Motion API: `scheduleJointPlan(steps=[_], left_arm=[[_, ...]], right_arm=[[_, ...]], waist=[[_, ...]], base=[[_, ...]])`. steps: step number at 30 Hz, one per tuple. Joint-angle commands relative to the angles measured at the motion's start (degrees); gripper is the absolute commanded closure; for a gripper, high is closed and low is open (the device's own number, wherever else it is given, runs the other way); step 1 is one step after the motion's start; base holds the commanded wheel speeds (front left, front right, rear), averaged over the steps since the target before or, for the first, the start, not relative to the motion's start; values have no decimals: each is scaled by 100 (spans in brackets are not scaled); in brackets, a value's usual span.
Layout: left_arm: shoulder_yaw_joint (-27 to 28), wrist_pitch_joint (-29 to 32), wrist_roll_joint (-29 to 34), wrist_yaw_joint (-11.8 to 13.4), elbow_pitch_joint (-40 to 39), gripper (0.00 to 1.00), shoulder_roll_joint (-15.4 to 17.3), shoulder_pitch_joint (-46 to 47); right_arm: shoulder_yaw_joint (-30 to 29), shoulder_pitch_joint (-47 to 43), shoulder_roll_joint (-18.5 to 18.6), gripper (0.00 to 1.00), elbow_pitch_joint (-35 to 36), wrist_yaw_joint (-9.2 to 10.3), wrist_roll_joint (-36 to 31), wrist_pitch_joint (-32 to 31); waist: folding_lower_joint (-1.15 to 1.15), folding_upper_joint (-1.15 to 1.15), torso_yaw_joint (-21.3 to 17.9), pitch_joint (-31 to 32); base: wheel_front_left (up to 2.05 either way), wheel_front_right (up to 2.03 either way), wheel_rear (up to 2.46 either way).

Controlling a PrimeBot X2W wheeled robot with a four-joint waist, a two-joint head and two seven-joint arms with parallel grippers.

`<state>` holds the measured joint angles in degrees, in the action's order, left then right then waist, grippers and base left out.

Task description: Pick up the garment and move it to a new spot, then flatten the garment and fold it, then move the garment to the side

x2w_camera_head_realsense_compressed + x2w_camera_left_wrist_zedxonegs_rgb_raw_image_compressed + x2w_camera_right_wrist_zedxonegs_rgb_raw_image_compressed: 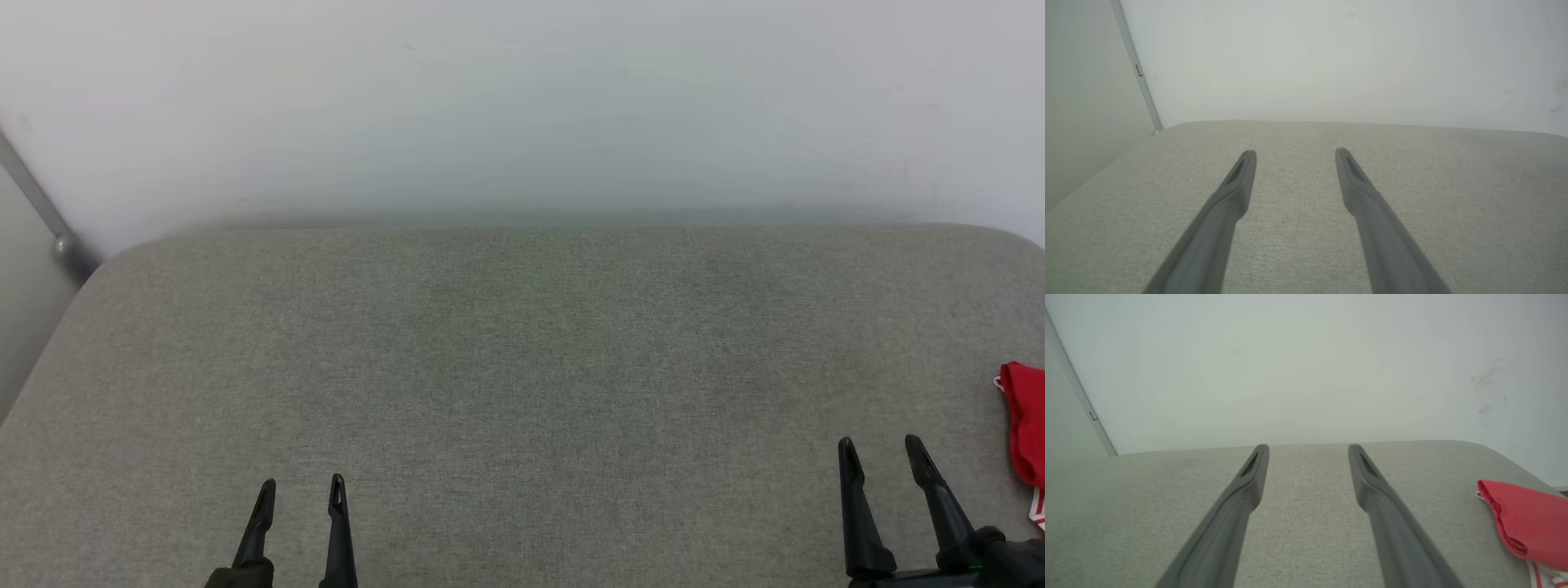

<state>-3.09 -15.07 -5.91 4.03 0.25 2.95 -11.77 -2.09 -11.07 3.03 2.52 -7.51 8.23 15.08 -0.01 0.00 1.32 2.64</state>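
Garment [1027, 425] [1527, 520], red with striped trim, lies bunched on the grey bench [522, 367] at the head view's 4 o'clock edge. It is near the right pincer [880, 441] [1309, 446] at 5 o'clock and not touching it. The left pincer [302, 482] [1295, 152] sits at 7 o'clock. Both pincers gape wide, holding nothing.

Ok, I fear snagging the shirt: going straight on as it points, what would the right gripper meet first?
Probably the pale wall beyond the grey fabric surface; the way looks free until then. The red jersey garment lies right of the right gripper.
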Motion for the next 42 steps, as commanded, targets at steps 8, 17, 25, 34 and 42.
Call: scheduleJointPlan(steps=[8, 17, 25, 34, 42], left_arm=[[29, 0, -79, -20, 1, 100, 0, -7], [12, 127, -741, -83, 239, 100, 32, 86], [49, 300, -1689, -210, 386, 100, 85, 294], [93, 482, -2642, -337, 537, 100, 129, 504], [128, 615, -3308, -424, 633, 100, 154, 644]], right_arm=[[28, -78, -1, 100, 13, 0, 39, 1], [66, 6, 32, 100, -265, 0, 680, -112], [79, 217, 85, 100, -427, 0, 1608, -287], [81, 418, 126, 100, -580, 1, 2539, -471], [74, 555, 148, 100, -688, 1, 3189, -608]], waist=[[1, 0, 20, 34], [1, 0, 14, 21], [1, 0, 4, 1], [1, 0, -7, -21], [1, 0, -15, -39]], base=[[0, 0, 0], [0, 0, 0], [0, 0, 0], [0, 0, 0], [0, 0, 0]])
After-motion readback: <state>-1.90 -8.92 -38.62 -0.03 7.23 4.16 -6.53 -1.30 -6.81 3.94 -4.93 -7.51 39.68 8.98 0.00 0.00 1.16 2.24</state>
